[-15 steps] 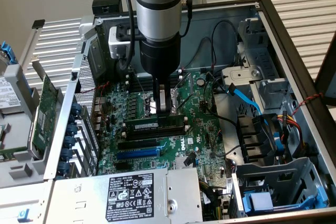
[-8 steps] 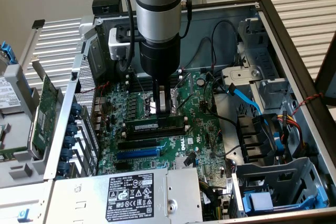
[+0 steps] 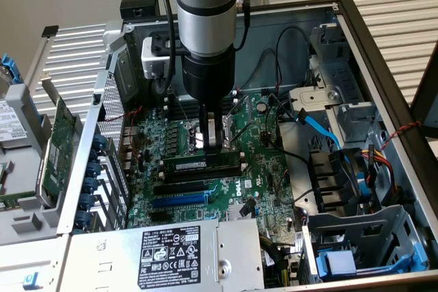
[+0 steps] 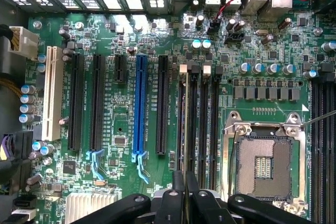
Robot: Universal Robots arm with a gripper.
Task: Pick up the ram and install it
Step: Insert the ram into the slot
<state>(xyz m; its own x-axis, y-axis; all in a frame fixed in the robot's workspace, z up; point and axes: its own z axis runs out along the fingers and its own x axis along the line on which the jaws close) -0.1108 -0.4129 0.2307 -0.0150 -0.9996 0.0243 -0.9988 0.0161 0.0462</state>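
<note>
The ram (image 3: 188,165) is a thin green stick with a white label. It stands on edge in a memory slot on the motherboard, inside the open computer case. In the wrist view the ram (image 4: 186,119) shows edge-on as a thin line running between black memory slots (image 4: 210,124). My gripper (image 3: 212,147) comes straight down onto the stick's upper edge. Its two dark fingers (image 4: 178,190) are shut together on the ram's top edge near one end, and the gripper (image 4: 185,182) hides that end.
An open CPU socket (image 4: 262,166) lies beside the memory slots, and a blue expansion slot (image 4: 140,103) and black ones lie on the other side. A power supply (image 3: 171,251) sits at the front. Blue cables (image 3: 318,128) and a drive cage (image 3: 356,251) are at the exterior view's right. A green card (image 3: 58,141) stands outside the case.
</note>
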